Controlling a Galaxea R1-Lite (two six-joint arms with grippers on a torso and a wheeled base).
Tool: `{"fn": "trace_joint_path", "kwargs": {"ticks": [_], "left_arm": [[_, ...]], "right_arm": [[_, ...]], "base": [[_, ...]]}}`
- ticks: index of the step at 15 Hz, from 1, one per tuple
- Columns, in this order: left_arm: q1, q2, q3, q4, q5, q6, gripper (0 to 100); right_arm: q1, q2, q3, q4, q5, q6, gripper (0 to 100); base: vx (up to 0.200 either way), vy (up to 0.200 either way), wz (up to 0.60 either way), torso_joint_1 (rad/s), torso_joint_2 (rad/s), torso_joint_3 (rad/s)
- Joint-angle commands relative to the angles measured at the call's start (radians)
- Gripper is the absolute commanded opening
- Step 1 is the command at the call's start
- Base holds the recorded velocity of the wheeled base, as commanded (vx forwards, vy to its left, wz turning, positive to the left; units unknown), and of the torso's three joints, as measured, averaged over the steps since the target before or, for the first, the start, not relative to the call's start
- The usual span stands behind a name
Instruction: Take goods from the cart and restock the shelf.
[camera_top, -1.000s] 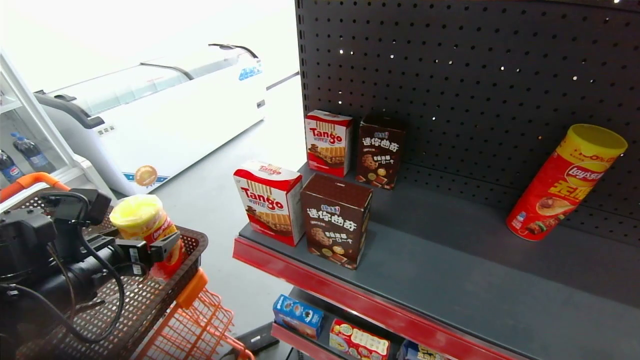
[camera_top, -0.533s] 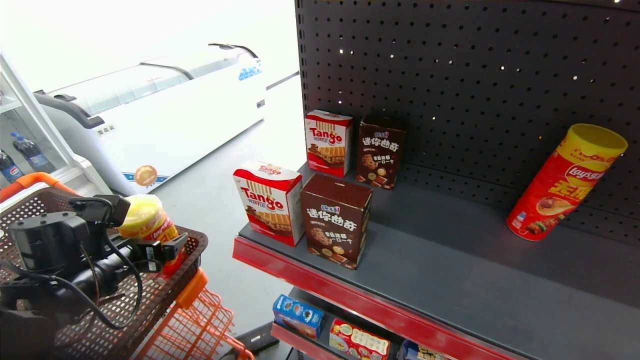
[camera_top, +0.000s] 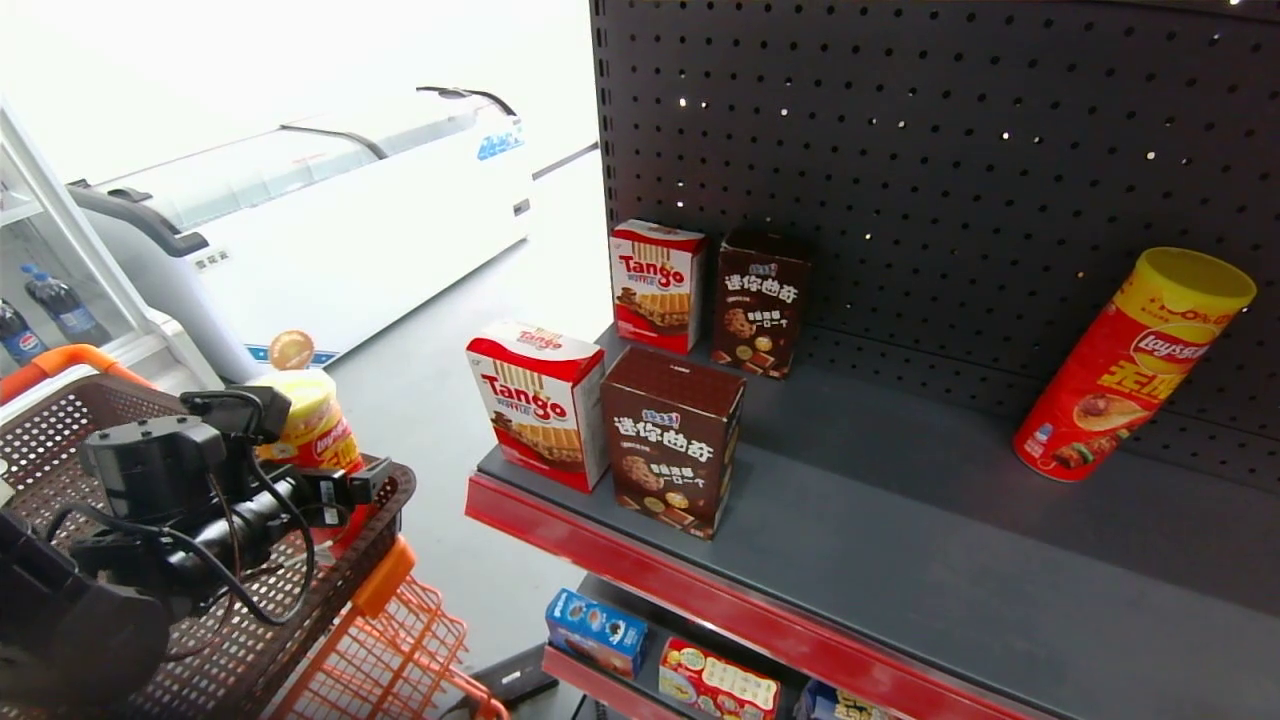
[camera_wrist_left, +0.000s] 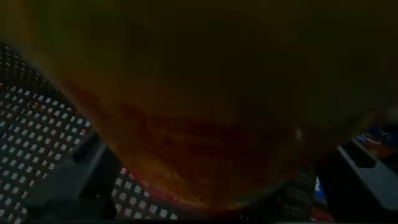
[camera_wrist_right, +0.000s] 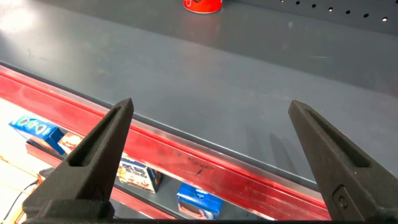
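Observation:
My left gripper (camera_top: 300, 450) is just starting to close on a red chip can with a yellow lid (camera_top: 312, 425), upright in the front right corner of the brown cart basket (camera_top: 215, 625). In the left wrist view the can (camera_wrist_left: 205, 106) sits close between the two dark fingers (camera_wrist_left: 71, 180). My right gripper (camera_wrist_right: 214, 155) stands open with nothing in it, over the front of the grey shelf board (camera_wrist_right: 249, 81). On the shelf (camera_top: 900, 520) a second chip can (camera_top: 1135, 365) leans against the pegboard at the right.
Two wafer boxes (camera_top: 540, 400) and two brown cookie boxes (camera_top: 672, 440) stand in two rows at the shelf's left end. The shelf has a red front lip (camera_top: 700, 590), with more goods on the lower shelf (camera_top: 600, 630). A white freezer (camera_top: 320, 230) stands behind the cart.
My left gripper has come down and moved a little to the right, toward the shelf. The shelf goods have not moved.

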Motion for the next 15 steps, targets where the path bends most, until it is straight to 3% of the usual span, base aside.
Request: {"fn": "trace_joint_path", "kwargs": {"ticks": [1,2,10,11,12,15], "left_arm": [[-0.001,0.037,-0.007,-0.009,0.0,-0.003,100],[-0.001,0.043,-0.017,-0.016,-0.001,-0.003,0],[-0.013,-0.038,-0.049,-0.053,-0.003,0.008,0],[-0.015,-0.075,-0.047,-0.05,-0.004,0.012,0],[-0.016,-0.135,-0.047,-0.042,-0.006,0.043,0],[-0.05,-0.281,-0.029,-0.019,-0.03,0.055,0]], "right_arm": [[-0.001,0.002,0.0,0.0,0.0,-0.001,100],[0.0,0.002,0.0,0.0,0.0,-0.001,100],[0.0,0.0,0.0,0.0,0.0,-0.001,100],[-0.001,0.002,0.0,0.0,0.0,-0.001,100],[0.0,0.002,0.0,0.0,0.0,-0.001,100],[-0.001,0.002,0.0,0.0,0.0,-0.001,100]], "base": [[0.0,0.0,0.0,0.0,0.0,0.0],[0.0,0.0,0.0,0.0,0.0,0.0],[0.0,0.0,0.0,0.0,0.0,0.0],[0.0,0.0,0.0,0.0,0.0,0.0],[0.0,0.0,0.0,0.0,0.0,0.0],[0.0,0.0,0.0,0.0,0.0,0.0]]}}
